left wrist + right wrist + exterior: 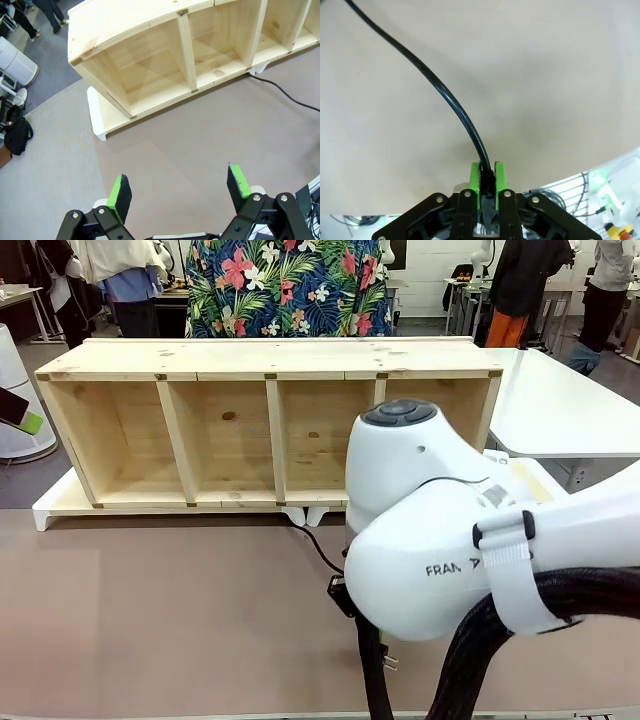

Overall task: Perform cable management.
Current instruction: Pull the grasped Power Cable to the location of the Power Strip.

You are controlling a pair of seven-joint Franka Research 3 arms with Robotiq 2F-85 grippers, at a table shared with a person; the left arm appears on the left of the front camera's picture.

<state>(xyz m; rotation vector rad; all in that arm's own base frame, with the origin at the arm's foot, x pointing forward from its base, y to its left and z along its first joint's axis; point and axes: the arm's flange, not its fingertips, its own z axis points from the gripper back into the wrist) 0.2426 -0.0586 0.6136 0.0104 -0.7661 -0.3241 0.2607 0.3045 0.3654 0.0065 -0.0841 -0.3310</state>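
While right hand (pixel 487 175) clamps cable (pixel 434 81), its length runs out from grip, curving toward wooden shelf (pixel 270 360); left hand (pixel 179 189) wide.

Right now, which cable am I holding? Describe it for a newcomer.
Find the long wooden shelf unit. From under its front edge a black cable crosses the brown table into the shut right gripper. It is thin and glossy, unlike the thick braided hose on the right arm.
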